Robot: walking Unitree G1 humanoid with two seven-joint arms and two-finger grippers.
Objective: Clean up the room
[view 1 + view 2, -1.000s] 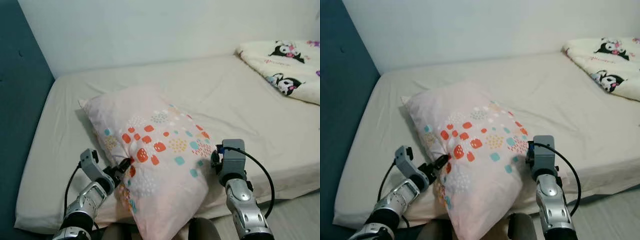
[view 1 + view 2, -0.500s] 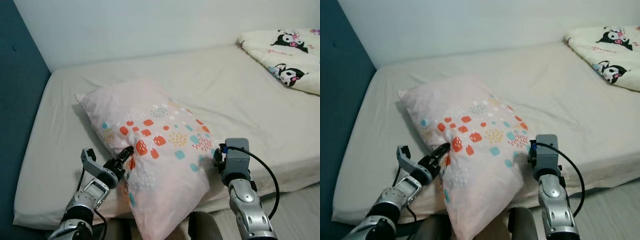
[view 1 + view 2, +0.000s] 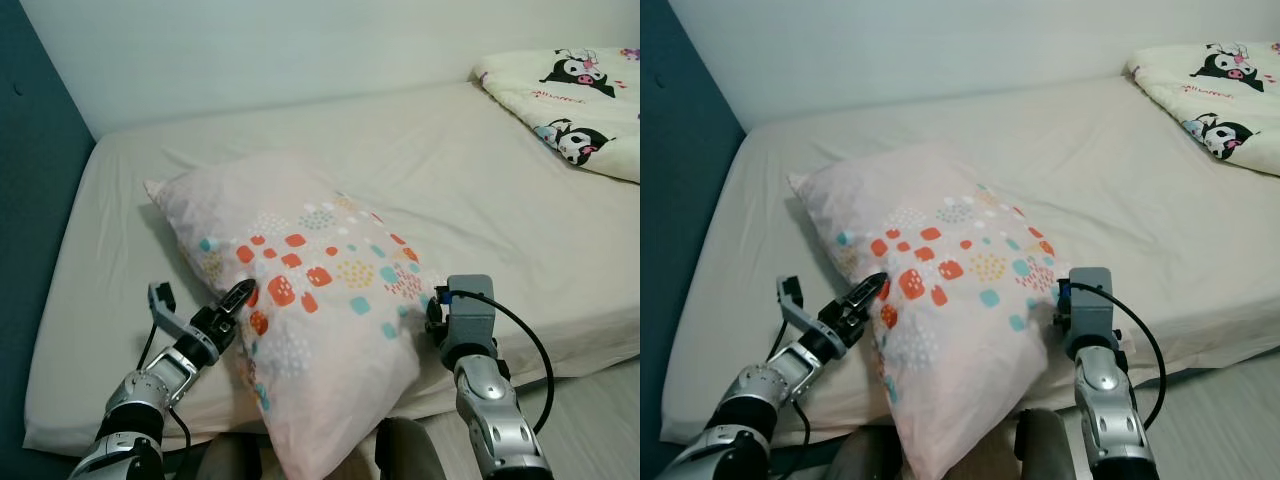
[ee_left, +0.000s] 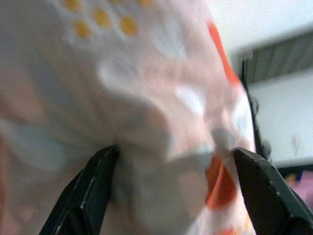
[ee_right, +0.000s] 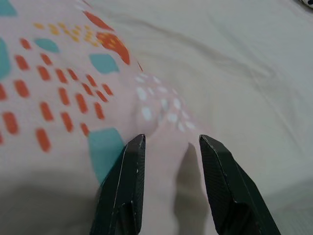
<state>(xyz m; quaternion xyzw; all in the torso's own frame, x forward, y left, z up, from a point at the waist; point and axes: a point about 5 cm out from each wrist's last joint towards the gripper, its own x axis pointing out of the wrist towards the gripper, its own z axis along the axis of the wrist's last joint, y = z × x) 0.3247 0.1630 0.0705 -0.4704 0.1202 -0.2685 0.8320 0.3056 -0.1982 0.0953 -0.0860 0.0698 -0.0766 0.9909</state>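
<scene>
A pink pillow with red and teal spots lies slanted on the bed, its lower end hanging over the near edge. My left gripper is at the pillow's left side. In the left wrist view its fingers are spread wide and open, with pillow cloth bulging between them. My right gripper is at the pillow's right corner, mostly hidden behind its wrist housing. In the right wrist view it is open over the pillow fabric.
The beige mattress stretches right and back to a white wall. A cream blanket with black cartoon figures lies at the far right corner. A dark blue wall runs along the left. Pale floor shows at lower right.
The left gripper has opened and let go of the pinched pillow fabric, and its arm has risen a little. The right gripper stays at the pillow's corner. The camera has shifted slightly.
</scene>
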